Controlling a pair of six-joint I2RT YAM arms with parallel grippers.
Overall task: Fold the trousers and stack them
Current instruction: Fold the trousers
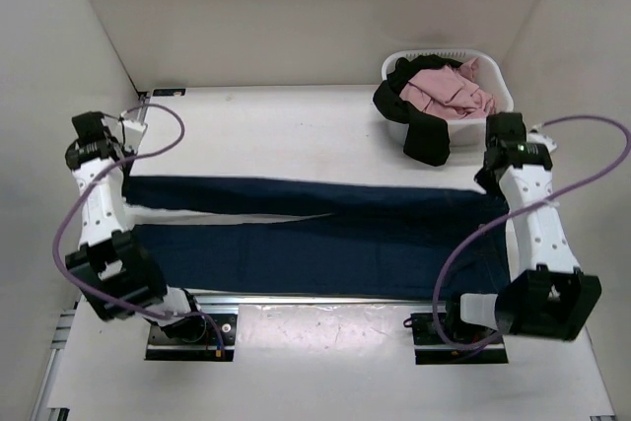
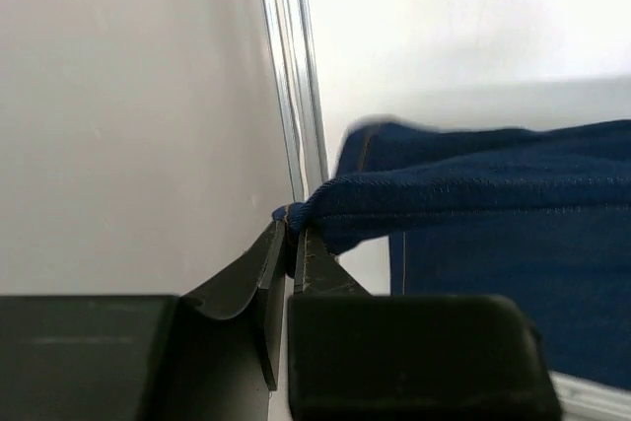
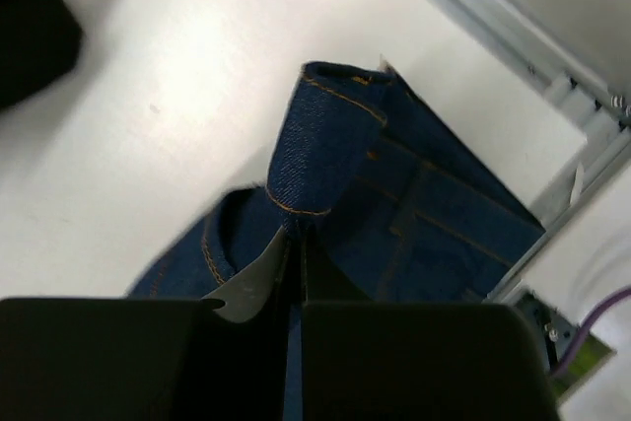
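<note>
— What colour are the trousers (image 1: 315, 234)?
— Dark navy denim with orange stitching. The counter (image 1: 296, 125) is plain white.
— And the basket (image 1: 500, 81)?
— White, with pink cloth (image 1: 449, 93) inside and a black pair (image 1: 426, 133) over its front rim.

The navy denim trousers (image 1: 315, 234) are stretched across the worktop (image 1: 296, 135), one side held up by both grippers, hems at the left, waist at the right, with a thin gap between the legs. The black trousers (image 1: 429, 140) hang crumpled over the rim of the basket (image 1: 501, 86) at far right.
</note>
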